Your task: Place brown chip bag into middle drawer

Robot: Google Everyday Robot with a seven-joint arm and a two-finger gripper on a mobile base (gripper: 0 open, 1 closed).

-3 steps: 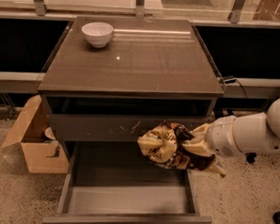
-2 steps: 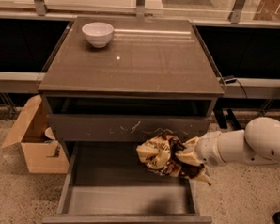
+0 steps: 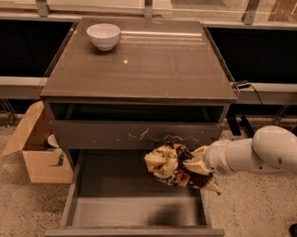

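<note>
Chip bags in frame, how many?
1: the brown chip bag, held in the gripper over the right side of the open middle drawer. Others could sit unseen inside the cardboard box on the floor.

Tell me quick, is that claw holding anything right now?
The gripper: shut on the chip bag, over the open drawer.

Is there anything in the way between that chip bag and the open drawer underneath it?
Nothing visible stands in the way. The gripper holds the brown chip bag in the air over the right part of the open middle drawer. Only a shadow lies on the drawer floor below the bag.
</note>
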